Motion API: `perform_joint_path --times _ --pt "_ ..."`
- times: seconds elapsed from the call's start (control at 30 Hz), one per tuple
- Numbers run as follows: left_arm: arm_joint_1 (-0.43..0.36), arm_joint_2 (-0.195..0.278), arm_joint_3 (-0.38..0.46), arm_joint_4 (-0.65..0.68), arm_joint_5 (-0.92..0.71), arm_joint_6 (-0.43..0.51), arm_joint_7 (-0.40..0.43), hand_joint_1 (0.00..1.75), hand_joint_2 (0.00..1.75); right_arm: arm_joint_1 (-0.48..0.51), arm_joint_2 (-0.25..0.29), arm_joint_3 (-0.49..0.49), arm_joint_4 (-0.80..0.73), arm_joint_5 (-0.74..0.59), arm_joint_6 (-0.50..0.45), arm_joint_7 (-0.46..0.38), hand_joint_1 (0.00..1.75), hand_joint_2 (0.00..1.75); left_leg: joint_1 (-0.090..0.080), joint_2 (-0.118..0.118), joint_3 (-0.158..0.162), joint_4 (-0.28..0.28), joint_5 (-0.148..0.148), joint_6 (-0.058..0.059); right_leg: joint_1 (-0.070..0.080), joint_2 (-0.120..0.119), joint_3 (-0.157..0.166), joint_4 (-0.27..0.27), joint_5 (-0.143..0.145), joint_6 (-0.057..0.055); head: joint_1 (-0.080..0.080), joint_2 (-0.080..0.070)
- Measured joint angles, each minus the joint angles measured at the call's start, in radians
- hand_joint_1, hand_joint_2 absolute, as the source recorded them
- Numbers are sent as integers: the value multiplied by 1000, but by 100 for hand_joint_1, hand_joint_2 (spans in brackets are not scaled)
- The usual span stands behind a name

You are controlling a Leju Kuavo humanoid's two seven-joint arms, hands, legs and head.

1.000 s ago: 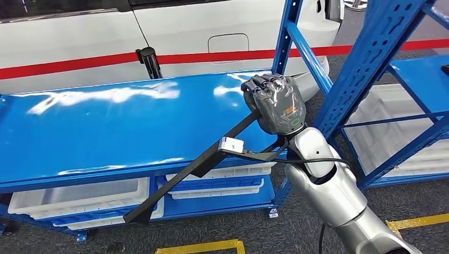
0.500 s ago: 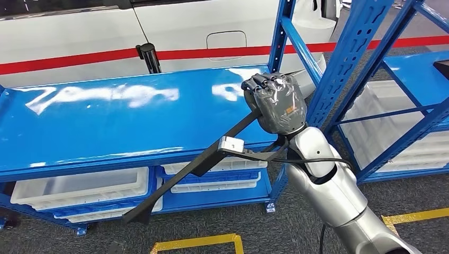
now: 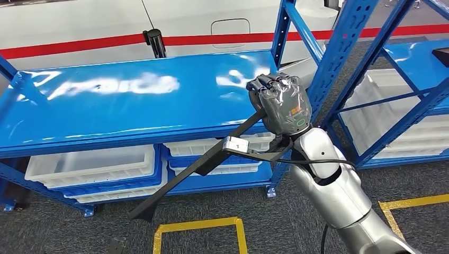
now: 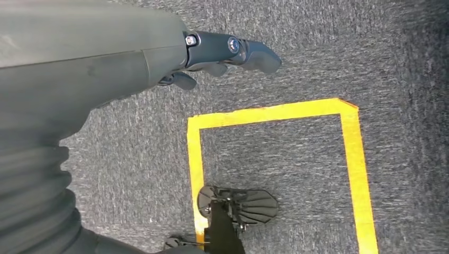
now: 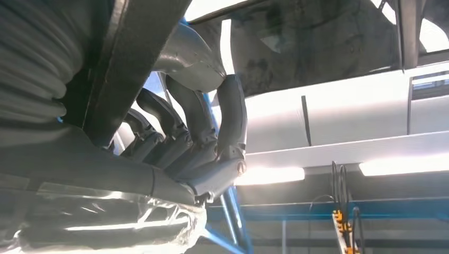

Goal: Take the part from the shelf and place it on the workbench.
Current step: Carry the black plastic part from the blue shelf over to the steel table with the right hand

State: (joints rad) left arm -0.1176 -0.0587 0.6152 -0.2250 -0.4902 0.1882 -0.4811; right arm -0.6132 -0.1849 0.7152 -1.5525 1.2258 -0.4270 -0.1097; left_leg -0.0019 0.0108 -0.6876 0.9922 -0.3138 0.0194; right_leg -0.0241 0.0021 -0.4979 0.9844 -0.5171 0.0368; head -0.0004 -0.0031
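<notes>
Part's (image 3: 201,164) upper end inside hand (image 3: 280,103)

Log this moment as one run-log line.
right hand: grips long black part, slanting down over floor | left hand: hangs empty above yellow floor tape | blue shelf: bare top | placement: not yet done

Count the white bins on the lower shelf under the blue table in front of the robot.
2 groups are visible: two white bins under the shelf's left half, and a stack of white bins under the right half, behind the black part. The part hides some of it, so the exact number is unclear.
</notes>
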Motion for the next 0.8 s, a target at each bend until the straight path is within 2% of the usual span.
perform_joint_path --times 0.03,0.07,0.1,0.13,0.2,0.23,0.27,0.3,0.33,0.37,0.43,0.47,0.5,0.57,0.6,0.63,0.67,0.7,0.73,0.77,0.8 --pt "2 0 0 0 0 1 0 0 175 0 0 0 1 0 0 -1 175 175 3 0 -3 0 7 -4 -3 0 -11 2 6 -11 -2 0" --pt "5 0 0 0 0 1 0 0 175 1 0 0 2 -1 1 -2 175 175 8 -2 -9 5 1 -9 -5 -1 -16 3 14 -21 -2 0" --pt "8 0 0 1 0 1 1 0 175 0 0 0 2 -1 2 -3 175 175 12 -3 -17 22 -23 -16 -7 -3 -22 4 22 -33 -3 0" --pt "10 0 0 1 0 1 1 0 175 0 0 0 2 -1 2 -3 175 175 16 -4 -28 58 -66 -22 -10 -4 -30 3 31 -43 -4 0" --pt "11 -2 0 1 0 2 1 0 175 0 1 1 3 -3 3 -4 175 175 20 -5 -58 184 -175 -34 -8 -6 -49 4 50 -53 -5 0" --pt "10 -2 0 1 0 2 1 0 175 0 1 1 3 -4 3 -5 175 175 22 -5 -69 250 -207 -37 -7 -6 -61 4 60 -52 -5 0" --pt "10 -2 0 1 0 2 1 0 175 2 1 1 3 -5 3 -5 175 175 23 -5 -70 295 -215 -39 -6 -6 -74 5 70 -51 -6 0" --pt "10 -2 0 1 0 3 1 0 175 4 1 1 4 -6 3 -5 175 175 24 -5 -53 306 -201 -39 -6 -6 -86 6 79 -48 -6 0" --pt "10 -2 0 1 0 4 1 0 175 6 1 1 5 -6 3 -6 175 175 24 -5 -19 280 -175 -37 -6 -5 -97 6 88 -45 -6 0" --pt "9 -2 0 1 0 6 1 0 175 8 1 1 5 -7 2 -6 175 175 25 -6 33 221 -155 -33 -6 -4 -105 6 96 -41 -6 0" --pt "7 -1 0 0 0 10 1 0 175 9 3 0 6 -7 1 -7 175 175 21 -13 138 81 -161 -22 -4 -4 -114 6 109 -29 -5 0" --pt "6 -1 0 0 0 11 1 0 175 9 5 0 6 -7 1 -8 175 175 17 -16 167 35 -173 -17 -4 -5 -115 5 115 -21 -5 0" --pt "6 0 0 0 0 11 1 0 175 9 8 1 6 -7 0 -8 175 175 12 -17 178 15 -181 -12 -5 -6 -116 3 122 -13 -6 0" --pt "6 -1 0 0 0 12 1 0 175 10 11 1 6 -7 0 -9 175 175 8 -13 171 4 -164 3 -6 -7 -120 1 132 1 -6 0" --pt "5 -2 0 0 0 12 1 0 175 10 11 1 6 -7 0 -9 175 175 8 -10 165 -3 -151 13 -5 -7 -130 11 120 1 -6 0" --pt "3 -3 0 0 1 12 1 0 175 10 10 0 6 -7 -1 -9 175 175 9 -7 155 -10 -136 23 -3 -6 -146 39 92 -5 -4 0" --pt "2 -4 0 0 1 11 1 0 175 10 9 0 6 -7 -1 -9 175 175 9 -5 142 -13 -122 31 -2 -6 -168 90 50 -14 -3 0" --pt "1 -4 0 0 1 11 1 0 175 10 8 0 6 -7 -1 -9 175 175 7 -4 125 -14 -109 36 -1 -5 -193 160 3 -22 -2 0" --pt "0 -4 0 0 1 10 1 0 175 11 8 0 6 -6 -1 -9 175 175 5 -4 109 -13 -96 38 -1 -5 -213 232 -33 -25 -2 0" --pt "0 -4 1 0 2 10 1 0 175 12 8 0 6 -5 -1 -9 175 175 3 -4 92 -13 -84 38 -1 -5 -224 290 -51 -22 -2 0" --pt "0 -4 1 0 2 9 1 0 175 12 7 0 6 -4 0 -9 175 175 2 -3 75 -12 -71 37 -1 -5 -220 318 -49 -13 -2 0"
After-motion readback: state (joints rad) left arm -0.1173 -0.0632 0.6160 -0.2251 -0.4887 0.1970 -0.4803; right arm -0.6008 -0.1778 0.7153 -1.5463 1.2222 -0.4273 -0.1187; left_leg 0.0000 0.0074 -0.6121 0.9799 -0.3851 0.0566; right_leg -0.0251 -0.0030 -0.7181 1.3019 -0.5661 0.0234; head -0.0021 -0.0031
